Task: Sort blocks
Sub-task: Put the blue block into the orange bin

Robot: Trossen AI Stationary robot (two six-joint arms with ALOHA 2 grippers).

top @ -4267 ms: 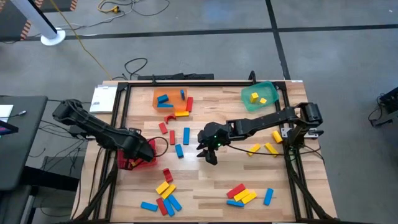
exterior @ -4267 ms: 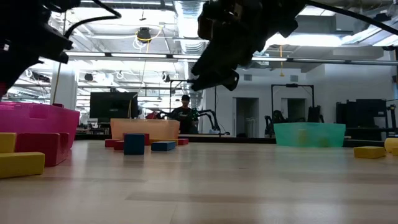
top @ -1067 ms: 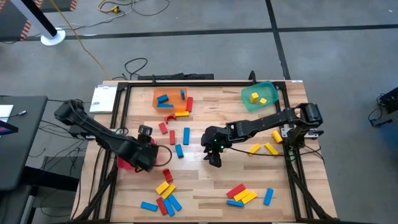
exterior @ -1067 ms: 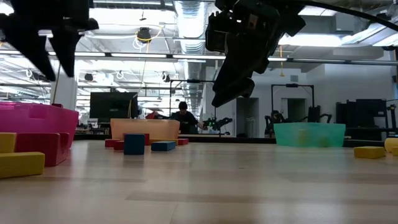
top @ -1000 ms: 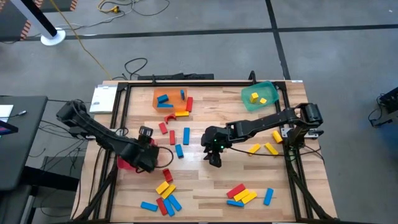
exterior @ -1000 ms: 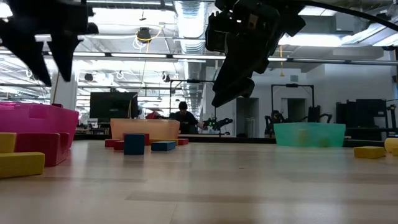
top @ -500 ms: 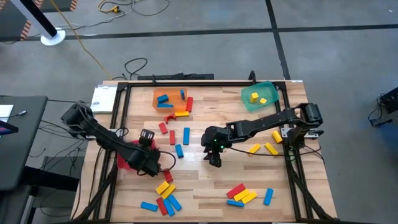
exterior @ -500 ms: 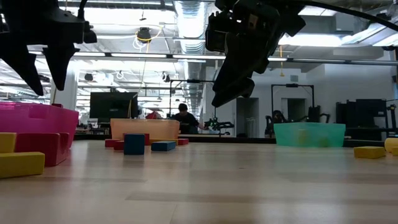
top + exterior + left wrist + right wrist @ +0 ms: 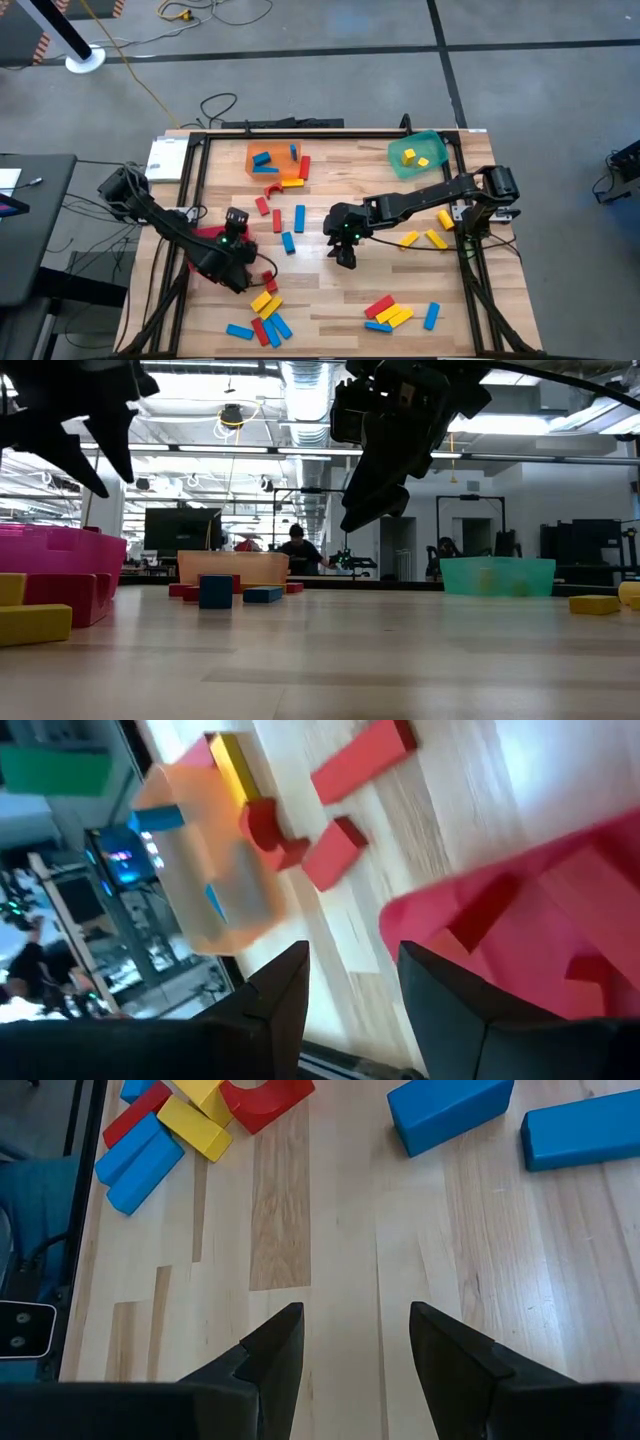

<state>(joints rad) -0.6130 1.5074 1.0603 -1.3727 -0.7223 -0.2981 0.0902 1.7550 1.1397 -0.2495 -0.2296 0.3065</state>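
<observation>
Red, blue and yellow blocks lie flat and scattered on the wooden table: some mid-table [image 9: 299, 218], a cluster near the front left [image 9: 265, 315], another near the front right [image 9: 388, 312]. My left gripper [image 9: 236, 220] [image 9: 352, 960] hangs open and holds nothing, over the far right rim of the red bin [image 9: 530, 950]. It points slantwise at two red blocks [image 9: 335, 850] and the orange bin [image 9: 200, 870]. My right gripper [image 9: 343, 258] [image 9: 356, 1315] stands open above bare wood at mid-table. Blue blocks [image 9: 450, 1110] lie ahead of it.
The orange bin [image 9: 275, 162] at the far middle holds blue blocks. The green bin [image 9: 418, 155] at the far right holds yellow ones. The red bin [image 9: 205, 240] sits at the left under my left arm. A black frame [image 9: 195, 190] rims the table. A person stands far behind [image 9: 295, 545].
My left arm's forearm has swung toward the table's near edge. Its gripper has turned and tipped while staying over the red bin's rim, and has opened partway. My right arm has shifted and dipped slightly, and no block has moved.
</observation>
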